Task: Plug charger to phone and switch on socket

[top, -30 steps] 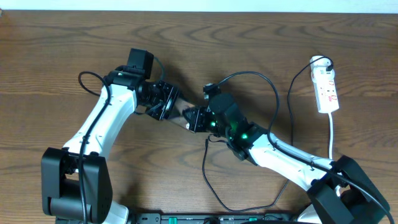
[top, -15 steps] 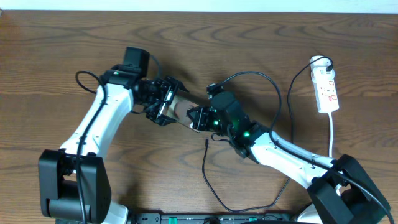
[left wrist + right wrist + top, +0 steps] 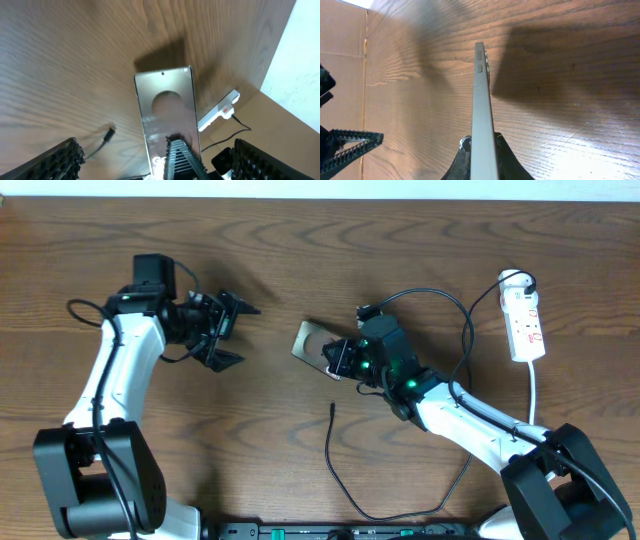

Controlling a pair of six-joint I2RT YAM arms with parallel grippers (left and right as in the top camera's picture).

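The table (image 3: 300, 240) is showing smooth brown wood grain with a soft sheen. The phone (image 3: 167, 115) is showing a glossy, mirror-like face and a matt grey, metal-looking edge. The socket (image 3: 524, 325) is looking like smooth white plastic, and the charger (image 3: 340, 470) like matt black rubbery cable. The left fingers (image 3: 55, 160) are showing black ribbed pads.

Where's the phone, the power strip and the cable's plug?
phone (image 3: 313, 341), overhead view, its bare flat face.
power strip (image 3: 526, 328), overhead view, middle of its body.
plug (image 3: 331, 409), overhead view, its loose tip.

The right claw (image 3: 479, 150) pinches the phone (image 3: 481, 95) edge-on over the wooden table (image 3: 570, 125), side buttons facing the camera.
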